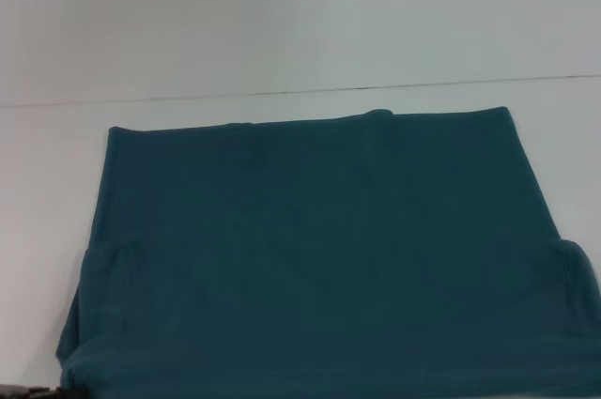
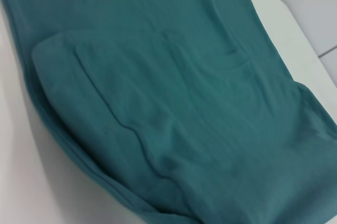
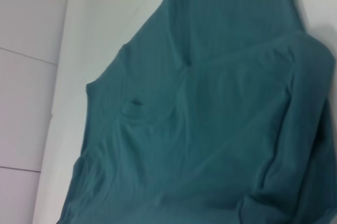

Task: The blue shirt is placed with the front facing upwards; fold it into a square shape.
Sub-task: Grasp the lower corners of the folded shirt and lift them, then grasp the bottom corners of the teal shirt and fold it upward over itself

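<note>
The blue shirt lies partly on the white table, its near edge held up by both grippers, plain teal side up, with no lettering showing. It forms a broad rectangle, and a second layer is folded over its near half, with the fold edge running across the middle. In the left wrist view the shirt shows that rounded overlying layer and a small dark neck label by the collar curve. From the right wrist the shirt shows the same label. Only a sliver of the left gripper shows, in the head view.
The shirt's far edge stops just short of a thin dark seam crossing the table. A small dark sliver of the left gripper sits at the bottom left corner of the head view. Pale tiles lie beyond the table edge.
</note>
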Robot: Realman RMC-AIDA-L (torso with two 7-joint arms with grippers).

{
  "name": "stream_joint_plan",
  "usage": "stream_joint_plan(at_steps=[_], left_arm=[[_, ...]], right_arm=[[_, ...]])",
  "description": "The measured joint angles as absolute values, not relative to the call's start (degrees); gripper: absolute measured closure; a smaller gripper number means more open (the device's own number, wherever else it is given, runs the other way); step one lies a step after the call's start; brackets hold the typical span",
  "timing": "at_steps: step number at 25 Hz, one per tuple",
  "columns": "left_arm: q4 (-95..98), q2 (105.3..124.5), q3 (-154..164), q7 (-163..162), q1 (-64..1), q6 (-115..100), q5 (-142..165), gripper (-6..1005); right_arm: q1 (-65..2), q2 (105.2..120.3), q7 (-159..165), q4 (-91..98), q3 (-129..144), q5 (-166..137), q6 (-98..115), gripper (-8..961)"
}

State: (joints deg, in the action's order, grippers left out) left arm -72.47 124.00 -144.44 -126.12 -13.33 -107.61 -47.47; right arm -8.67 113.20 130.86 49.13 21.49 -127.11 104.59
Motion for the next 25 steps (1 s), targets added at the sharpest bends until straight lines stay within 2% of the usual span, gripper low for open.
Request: stream_joint_plan(at_steps=[25], left_arm=[[-72.51,124.37,-147.6,-124.54,-9.63,-109.74,-47.82,962]], right_arm=[[-7.64,113.38,130.59,49.13,19.37,-129.47,105.93,899]])
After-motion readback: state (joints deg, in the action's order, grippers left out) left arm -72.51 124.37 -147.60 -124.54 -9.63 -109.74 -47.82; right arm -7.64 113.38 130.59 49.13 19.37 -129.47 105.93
